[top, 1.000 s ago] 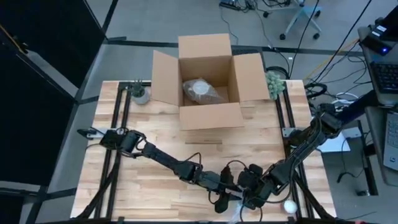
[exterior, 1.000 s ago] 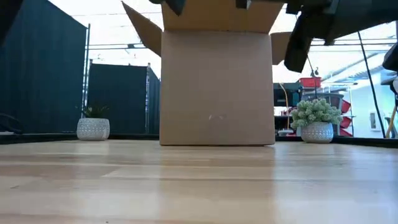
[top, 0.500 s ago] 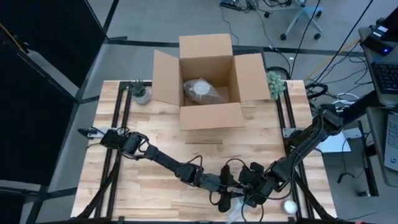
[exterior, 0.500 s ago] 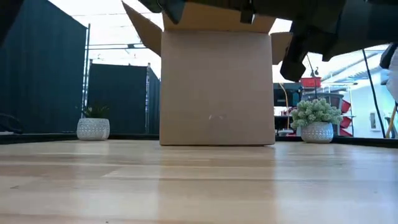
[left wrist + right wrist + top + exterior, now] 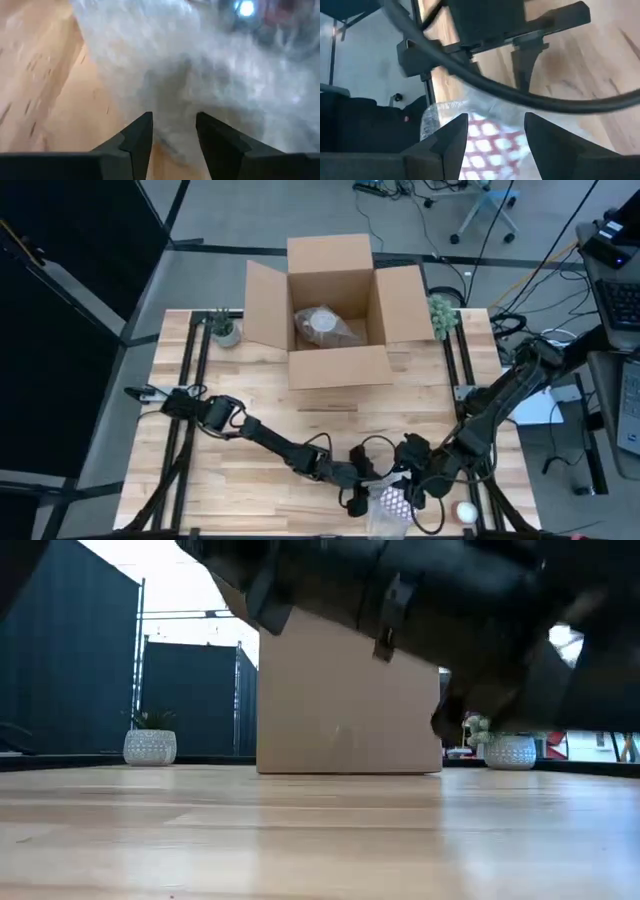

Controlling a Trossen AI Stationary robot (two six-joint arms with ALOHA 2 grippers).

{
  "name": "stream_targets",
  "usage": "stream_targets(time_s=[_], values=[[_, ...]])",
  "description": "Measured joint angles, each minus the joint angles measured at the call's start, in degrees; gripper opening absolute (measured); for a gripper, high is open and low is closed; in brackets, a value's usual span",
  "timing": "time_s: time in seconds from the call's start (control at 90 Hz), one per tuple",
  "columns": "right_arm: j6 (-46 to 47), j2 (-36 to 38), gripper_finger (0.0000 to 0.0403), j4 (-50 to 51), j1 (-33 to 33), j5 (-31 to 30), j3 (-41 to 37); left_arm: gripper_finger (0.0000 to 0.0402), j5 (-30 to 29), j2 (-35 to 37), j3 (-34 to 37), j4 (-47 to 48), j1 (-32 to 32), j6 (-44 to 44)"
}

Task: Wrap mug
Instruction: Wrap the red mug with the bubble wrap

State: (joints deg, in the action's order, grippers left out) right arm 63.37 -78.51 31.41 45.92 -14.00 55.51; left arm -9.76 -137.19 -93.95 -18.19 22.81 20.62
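Meeting at the near edge of the counter, the 2 arms work over a sheet of bubble wrap. The left gripper has its fingers parted, with the cloudy plastic lying between and just beyond the tips; whether they press on it cannot be told. The right gripper also shows spread fingers, hovering just above the wrap, where the mug's red-and-white pattern shows beneath them. Coming at the sheet from opposite sides probably lets them close it around the mug.

A small white round object sits on the counter just beyond the right fingers, apart from the wrap; it is not the mug. Well away from both grippers stands an open cardboard box, holding a bundle already wrapped in plastic, likely the destination.
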Motion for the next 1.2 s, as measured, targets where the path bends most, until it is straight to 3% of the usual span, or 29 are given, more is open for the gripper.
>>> stream_targets(time_s=[0.256,0.589,0.856,1.056,1.2], values=[[6.2,2.0,0.0183,0.2,4.4,12.5,0.0,0.0141,0.0,0.2,-0.1,-0.9,0.0,0.0],[16.6,-11.5,0.0183,-1.7,13.8,6.7,0.1,0.0141,0.0,0.2,-0.1,-1.2,0.0,0.0],[13.1,-21.2,0.0183,-4.3,11.2,5.3,0.2,0.0141,1.2,0.2,-0.7,-3.8,0.0,0.0],[7.3,-25.7,0.0183,-6.4,7.5,4.5,0.4,0.0141,3.1,0.3,-6.0,3.5,0.1,-0.1],[4.0,-26.2,0.0183,-7.7,6.1,-1.2,0.3,0.014,3.7,0.4,-10.1,12.0,0.2,-0.1]])
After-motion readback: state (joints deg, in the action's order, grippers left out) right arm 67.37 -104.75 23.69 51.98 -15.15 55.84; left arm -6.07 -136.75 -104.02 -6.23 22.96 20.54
